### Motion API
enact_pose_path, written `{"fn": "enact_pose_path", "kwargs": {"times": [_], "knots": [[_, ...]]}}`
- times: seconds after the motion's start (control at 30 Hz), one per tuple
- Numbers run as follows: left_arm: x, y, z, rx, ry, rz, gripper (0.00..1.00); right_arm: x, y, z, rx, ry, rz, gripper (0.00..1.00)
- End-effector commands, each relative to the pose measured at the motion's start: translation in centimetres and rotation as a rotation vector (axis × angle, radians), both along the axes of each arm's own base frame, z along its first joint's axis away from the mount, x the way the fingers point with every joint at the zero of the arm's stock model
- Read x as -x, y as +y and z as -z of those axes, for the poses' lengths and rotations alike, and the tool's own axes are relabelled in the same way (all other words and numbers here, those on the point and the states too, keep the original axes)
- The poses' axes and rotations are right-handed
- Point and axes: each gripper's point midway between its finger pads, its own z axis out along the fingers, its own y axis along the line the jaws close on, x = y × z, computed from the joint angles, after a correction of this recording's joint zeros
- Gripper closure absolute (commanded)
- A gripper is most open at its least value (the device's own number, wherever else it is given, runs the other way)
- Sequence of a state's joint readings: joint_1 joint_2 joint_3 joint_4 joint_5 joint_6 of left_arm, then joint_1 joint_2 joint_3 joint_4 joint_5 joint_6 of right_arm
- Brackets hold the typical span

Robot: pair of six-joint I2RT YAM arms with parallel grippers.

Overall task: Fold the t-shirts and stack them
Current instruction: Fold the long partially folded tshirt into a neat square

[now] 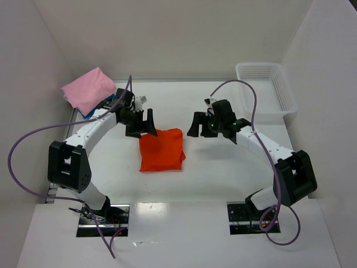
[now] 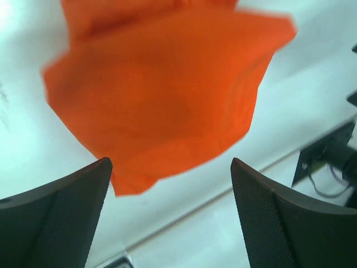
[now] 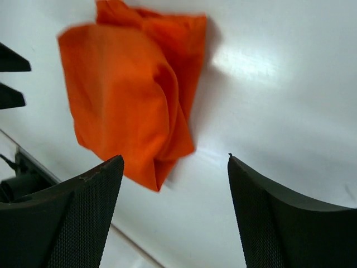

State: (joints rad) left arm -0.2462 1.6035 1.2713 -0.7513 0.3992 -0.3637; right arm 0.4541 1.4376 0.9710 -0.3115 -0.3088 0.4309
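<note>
Left fingers point(image 1: 145, 125): spread wide with nothing between them; in the left wrist view the two dark textured pads fill the bottom corners and the orange t-shirt and white counter show beyond the gap.
Right fingers point(image 1: 196, 124): also spread wide and holding nothing; the right wrist view shows the same two dark pads low in the frame, with white counter between.
Orange t-shirt point(image 1: 162, 149): lies on the counter in the middle, between the two arms, folded into a rough, slightly rumpled rectangle with layered edges; it looks blurred in the left wrist view.
Left fingers and orange t-shirt: the fingers hang above the cloth's far left corner, not touching it.
Right fingers and orange t-shirt: just beside the far right corner, apart from the cloth.
Pink t-shirt point(image 1: 88, 89): folded, at the far left corner of the counter, near the left wall.
Blue t-shirt point(image 1: 86, 113): only a strip of it peeks out beneath the pink one.
White mesh basket point(image 1: 266, 89): stands at the far right corner, well apart from the shirts.
Counter point(image 1: 212, 178): white and glossy, walled by white panels.
Purple cables point(image 1: 22, 162): loop out from both arms.
</note>
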Motion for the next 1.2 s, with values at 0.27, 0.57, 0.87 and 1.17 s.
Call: {"fn": "enact_pose_path", "kwargs": {"times": [0.27, 0.57, 0.87, 1.17], "knots": [[-8.6, 3.8, 1.1, -0.128, -0.166, -0.186, 0.05, -6.3, 3.0, -2.5, -0.056, -0.210, -0.051, 0.18], [-7.5, 3.9, 4.9, -0.114, -0.072, -0.205, 0.09, -6.7, 4.8, -1.0, -0.055, -0.170, -0.113, 0.18], [-5.7, 4.0, 6.3, -0.113, -0.031, -0.197, 0.16, -7.1, 7.0, 1.2, -0.017, -0.113, -0.130, 0.22], [-6.1, 3.2, 6.4, -0.074, -0.034, -0.170, 0.42, -7.0, 7.0, 2.5, 0.001, -0.061, -0.125, 0.51]]}}
